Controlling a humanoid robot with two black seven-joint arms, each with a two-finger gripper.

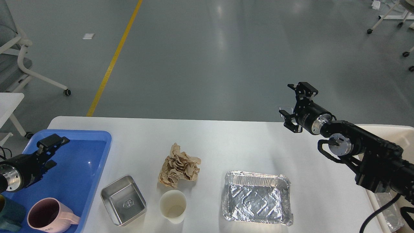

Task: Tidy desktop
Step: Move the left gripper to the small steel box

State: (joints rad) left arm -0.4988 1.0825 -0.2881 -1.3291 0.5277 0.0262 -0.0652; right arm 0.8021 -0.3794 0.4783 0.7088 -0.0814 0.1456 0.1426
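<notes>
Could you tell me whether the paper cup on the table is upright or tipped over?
Upright. The paper cup stands on the desktop with its round mouth facing up.

Single head cam, high vantage, facing fwd and down, desktop [226, 142] filling near half, grey floor [226, 58] far, arms entering left and right edges

A glossy grey floor [226, 58] stretches beyond the desk's far edge, reflecting soft overhead light in pale streaks. A yellow line [113, 60] runs diagonally across it at left. A white-framed wheeled chair [22, 61] stands at far left, and more castored white legs [388, 19] show at the upper right corner.
</notes>
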